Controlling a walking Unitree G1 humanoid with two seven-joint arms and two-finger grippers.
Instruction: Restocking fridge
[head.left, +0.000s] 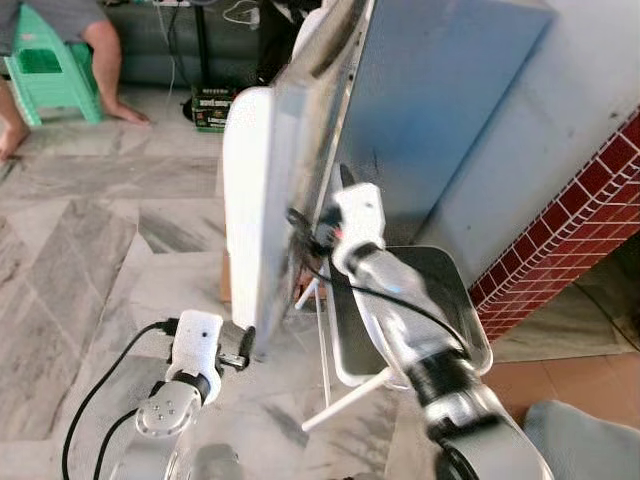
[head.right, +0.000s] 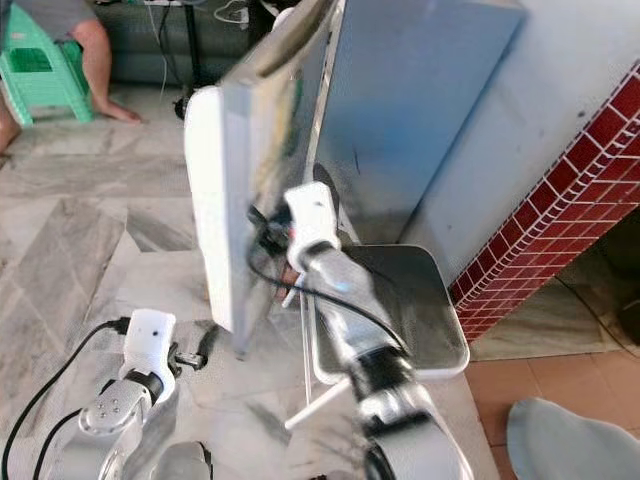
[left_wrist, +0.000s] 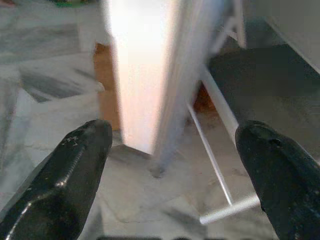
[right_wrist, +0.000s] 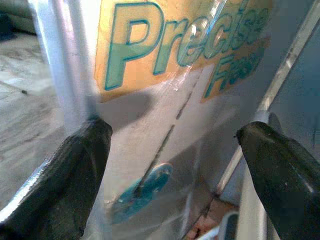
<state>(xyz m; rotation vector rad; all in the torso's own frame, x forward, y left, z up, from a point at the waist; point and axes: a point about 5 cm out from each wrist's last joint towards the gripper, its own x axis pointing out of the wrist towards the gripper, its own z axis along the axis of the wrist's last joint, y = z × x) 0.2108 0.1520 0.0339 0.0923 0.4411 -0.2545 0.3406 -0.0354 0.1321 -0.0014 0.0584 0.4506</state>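
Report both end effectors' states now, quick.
Left end effector: open, holding nothing, low by the bottom corner of the white fridge door.
Right end effector: open, holding nothing, at the door's stickered outer face.

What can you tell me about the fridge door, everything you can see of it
The fridge door stands swung open, seen nearly edge-on: a white inner side faces the floor area and a silvery metallic outer face turns toward the grey fridge body. A yellow sticker with teal lettering sits on the outer face, under glossy film. The right gripper is up against the outer face; the open left gripper sits near the door's lower corner.
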